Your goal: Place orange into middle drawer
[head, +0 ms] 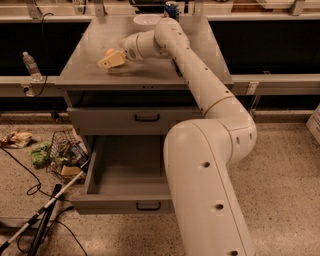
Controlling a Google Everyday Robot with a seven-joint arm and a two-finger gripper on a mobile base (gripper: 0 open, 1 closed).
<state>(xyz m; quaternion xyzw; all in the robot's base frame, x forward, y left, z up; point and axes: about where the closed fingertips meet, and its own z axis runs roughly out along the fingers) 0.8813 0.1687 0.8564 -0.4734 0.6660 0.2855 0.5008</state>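
Note:
The orange [108, 51] lies on the grey cabinet top [90, 70], left of centre, partly hidden behind my gripper. My gripper [112, 60] reaches in from the right and sits right at the orange's near side, low over the top. The middle drawer [120, 202] is pulled out and open below, its inside bare, with a small black handle at mid-front. The top drawer [100, 119] above it is closed. My arm crosses the right part of the open drawer in this view.
A white bowl [147, 20] and a blue can [171, 8] stand at the back of the cabinet top. A water bottle [31, 65] stands on the left ledge. A wire basket [64, 156], litter, cables and a white stick [42, 210] lie on the floor to the left.

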